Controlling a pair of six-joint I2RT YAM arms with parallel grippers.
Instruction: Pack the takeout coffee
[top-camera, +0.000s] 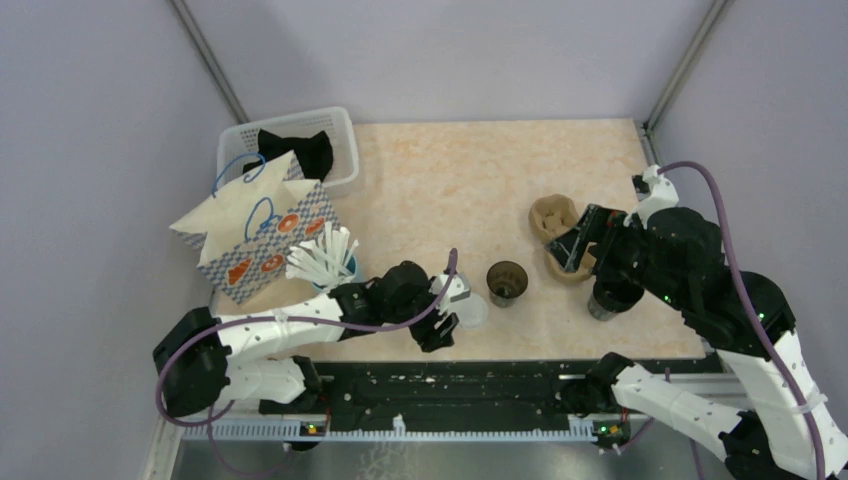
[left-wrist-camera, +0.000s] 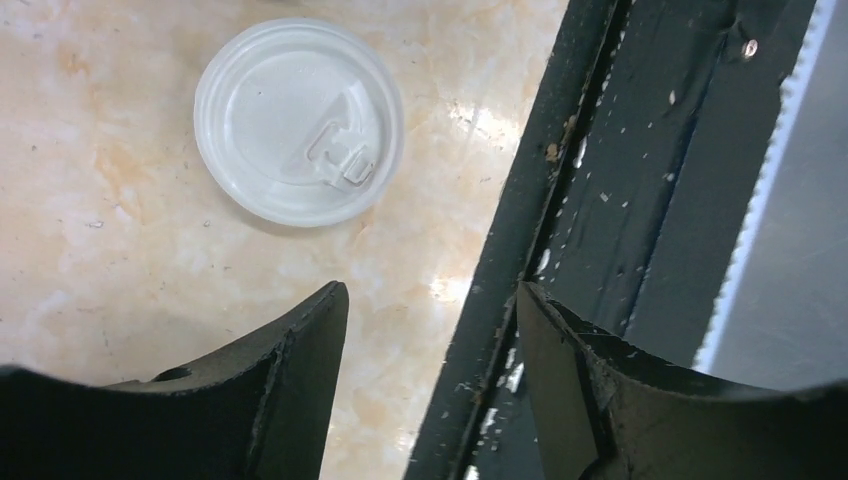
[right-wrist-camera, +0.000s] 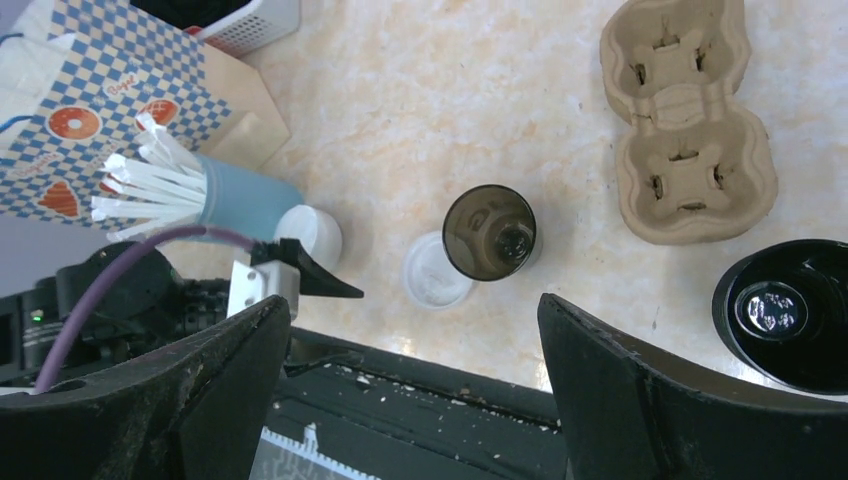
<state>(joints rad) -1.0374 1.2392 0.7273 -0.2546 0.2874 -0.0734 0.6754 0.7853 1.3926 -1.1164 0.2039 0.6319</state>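
Observation:
The takeout coffee cup (top-camera: 507, 283), small and dark brown, stands upright near the table's front with no lid on it; it also shows in the right wrist view (right-wrist-camera: 490, 232). A round greyish-white lid (top-camera: 472, 308) lies flat on the table just left of it, and also shows in the left wrist view (left-wrist-camera: 298, 120) and the right wrist view (right-wrist-camera: 437, 270). My left gripper (top-camera: 452, 315) (left-wrist-camera: 430, 300) is open and empty, low over the front edge, just short of the lid. My right gripper (top-camera: 577, 240) (right-wrist-camera: 412, 305) is open and empty, raised above the table.
A cardboard cup carrier (top-camera: 558, 232) lies right of the cup. A lidless black cup (right-wrist-camera: 785, 310) stands at front right. A checkered paper bag (top-camera: 255, 235), a light blue cup of white straws (top-camera: 330, 262) and a white basket (top-camera: 340, 130) are at left. A second white lid (right-wrist-camera: 310, 232) lies by the blue cup.

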